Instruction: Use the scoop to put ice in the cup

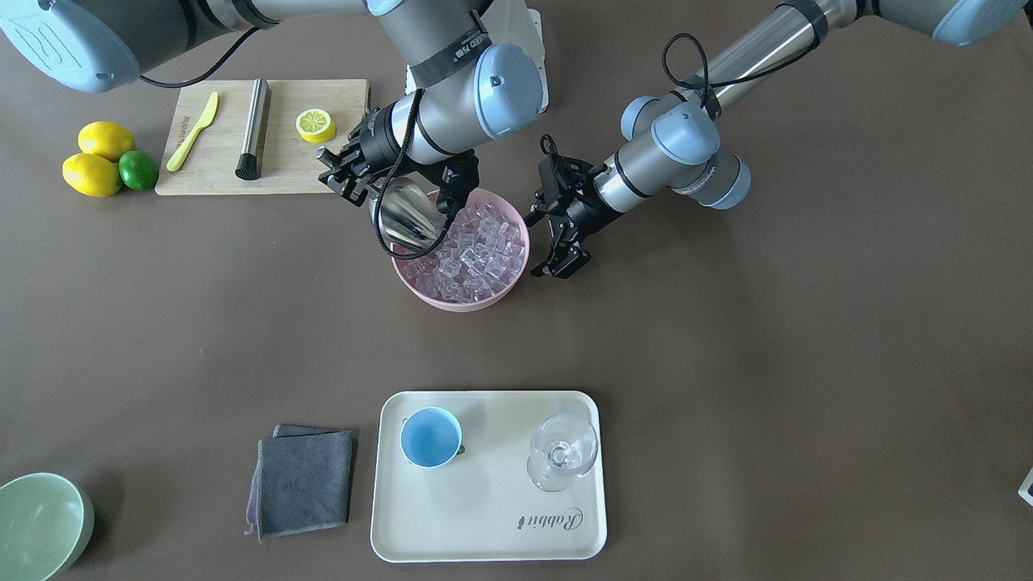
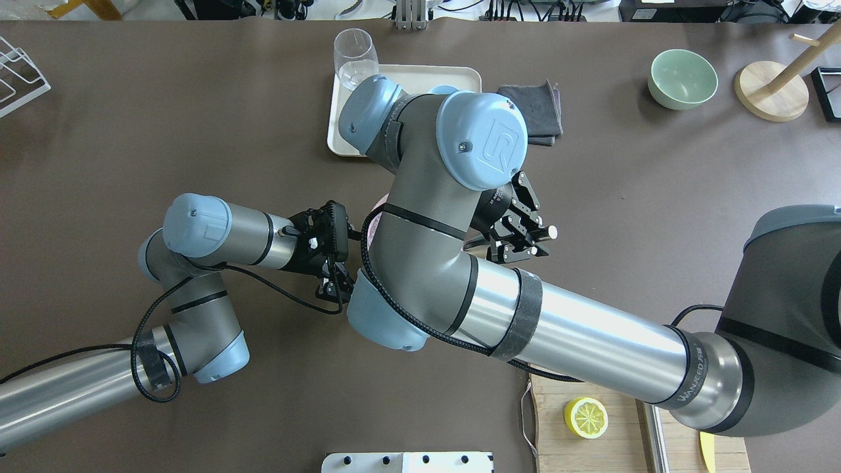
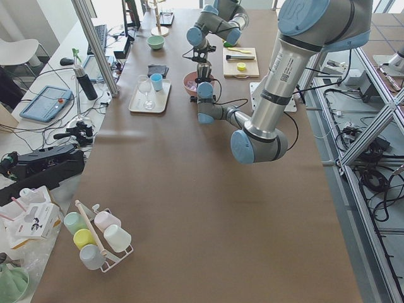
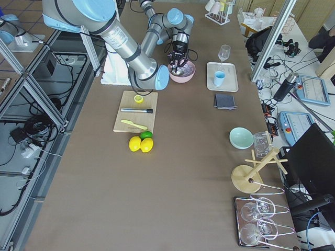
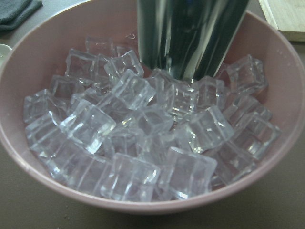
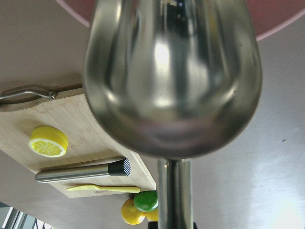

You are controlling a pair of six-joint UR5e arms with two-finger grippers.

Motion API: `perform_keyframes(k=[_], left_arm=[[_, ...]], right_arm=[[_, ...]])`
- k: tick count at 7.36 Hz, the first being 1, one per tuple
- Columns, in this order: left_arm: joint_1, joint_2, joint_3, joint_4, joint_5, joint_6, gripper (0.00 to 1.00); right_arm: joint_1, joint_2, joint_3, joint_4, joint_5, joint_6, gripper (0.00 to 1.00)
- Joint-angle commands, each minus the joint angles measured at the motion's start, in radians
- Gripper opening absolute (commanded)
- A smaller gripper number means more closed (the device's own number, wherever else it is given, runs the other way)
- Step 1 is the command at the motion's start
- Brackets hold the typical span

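Note:
The pink bowl [image 1: 516, 278] holds the ice [image 1: 476, 258], many clear cubes, also close up in the left wrist view [image 5: 143, 143]. My right gripper [image 1: 349, 179] is shut on the handle of the steel scoop [image 1: 403, 214]. The scoop is tilted down, its trough tip in the ice at the bowl's cutting-board side. The right wrist view shows the trough's underside [image 6: 171, 76]. My left gripper [image 1: 558, 268] is open and empty beside the bowl's rim. The light-blue cup [image 1: 430, 436] stands empty on the cream tray [image 1: 484, 524].
A clear stemmed glass [image 1: 562, 450] stands on the tray beside the cup. A grey cloth [image 1: 305, 482] and a pale-green bowl [image 1: 40, 524] lie nearby. A cutting board [image 1: 323, 161] carries a lemon half [image 1: 315, 125], a steel cylinder [image 1: 253, 129] and a yellow knife [image 1: 194, 131].

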Motion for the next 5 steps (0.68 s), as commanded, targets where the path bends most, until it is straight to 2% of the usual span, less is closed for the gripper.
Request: perform_keyframes(k=[1, 5], left_arm=[[0.012, -0.001, 0.0, -0.007, 0.036, -0.002, 0.98], [0.013, -0.001, 0.0, -0.014, 0.061, -0.002, 0.98]], right_arm=[[0.0, -0.072, 0.045, 0.132, 0.0, 0.0, 0.0], [-0.002, -0.195, 0.177, 0.259, 0.002, -0.003, 0.0]])
